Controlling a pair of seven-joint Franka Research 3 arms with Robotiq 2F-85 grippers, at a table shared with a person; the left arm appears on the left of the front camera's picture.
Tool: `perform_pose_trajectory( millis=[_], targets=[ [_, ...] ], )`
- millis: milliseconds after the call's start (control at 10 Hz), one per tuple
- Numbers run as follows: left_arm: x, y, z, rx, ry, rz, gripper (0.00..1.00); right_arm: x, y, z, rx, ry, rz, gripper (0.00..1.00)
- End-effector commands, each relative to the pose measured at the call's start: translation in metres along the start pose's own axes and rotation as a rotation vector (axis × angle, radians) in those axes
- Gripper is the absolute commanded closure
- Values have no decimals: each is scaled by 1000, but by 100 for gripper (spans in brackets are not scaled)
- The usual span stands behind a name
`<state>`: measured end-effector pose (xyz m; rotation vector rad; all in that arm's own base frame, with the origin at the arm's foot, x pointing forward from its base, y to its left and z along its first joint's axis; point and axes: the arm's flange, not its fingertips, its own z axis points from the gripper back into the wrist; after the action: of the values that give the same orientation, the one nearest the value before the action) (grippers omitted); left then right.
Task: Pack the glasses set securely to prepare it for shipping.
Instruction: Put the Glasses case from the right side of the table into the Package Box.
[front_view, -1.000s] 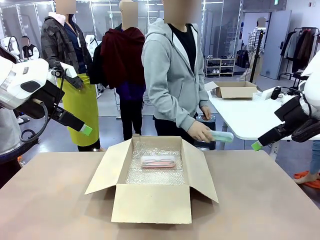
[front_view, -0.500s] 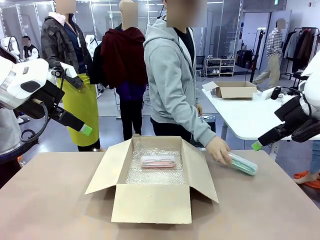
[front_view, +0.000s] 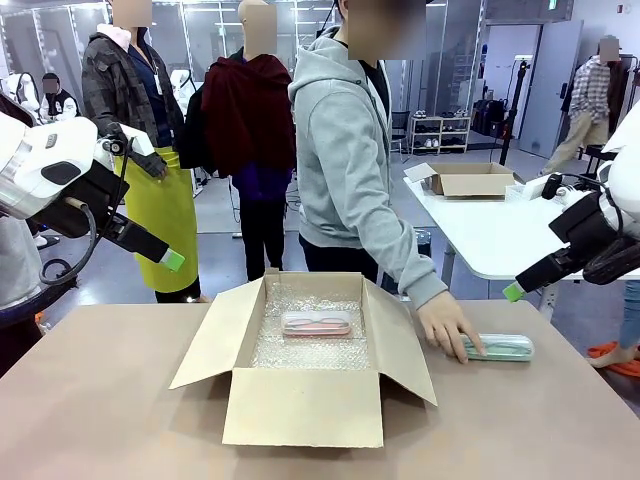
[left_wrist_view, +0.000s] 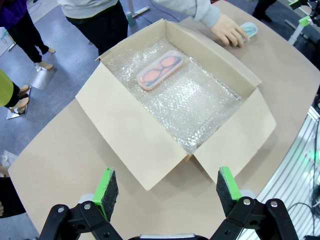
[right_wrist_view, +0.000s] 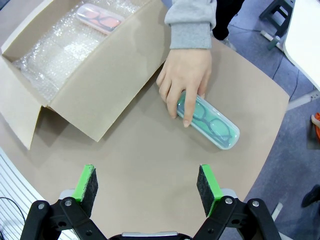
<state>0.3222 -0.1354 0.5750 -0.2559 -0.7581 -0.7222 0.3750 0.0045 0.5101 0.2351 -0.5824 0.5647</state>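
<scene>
Nearest us, our left gripper (left_wrist_view: 166, 187) hangs over the table to the left of the cardboard box (front_view: 300, 405), and our right gripper (right_wrist_view: 146, 182) hangs over the bare table (right_wrist_view: 150, 150). Both have their fingers spread wide, with nothing between them. Inside the box, the pink case (front_view: 316, 323) lies flat on the bubble wrap (front_view: 300, 355), close to the far wall. Beyond the right flap, the green case (front_view: 505, 347) lies on the table outside the box, with the person's hand (front_view: 447, 325) resting on its near end. We judge the second case is being set out for us. Next, once the hand is clear, we should pinch the green case across its narrow width, lift it over the flap and lay it beside the pink one.
</scene>
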Motion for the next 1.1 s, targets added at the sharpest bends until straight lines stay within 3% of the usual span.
perform_pose_trajectory(
  millis=[0, 500, 600, 800, 1000],
  targets=[
    [0, 2, 2, -1, -7, -6, 0, 2, 2, 0, -3, 7, -19, 0],
    [0, 2, 2, -1, -7, -6, 0, 0, 0, 0, 0, 0, 0, 0],
    [0, 2, 2, -1, -7, -6, 0, 8, -16, 2, 48, 11, -24, 0],
    [0, 2, 2, -1, -7, -6, 0, 28, -57, -12, -35, 20, -167, 0],
    [0, 2, 2, -1, -7, -6, 0, 41, -91, -31, 13, 98, -222, 0]
  ],
)
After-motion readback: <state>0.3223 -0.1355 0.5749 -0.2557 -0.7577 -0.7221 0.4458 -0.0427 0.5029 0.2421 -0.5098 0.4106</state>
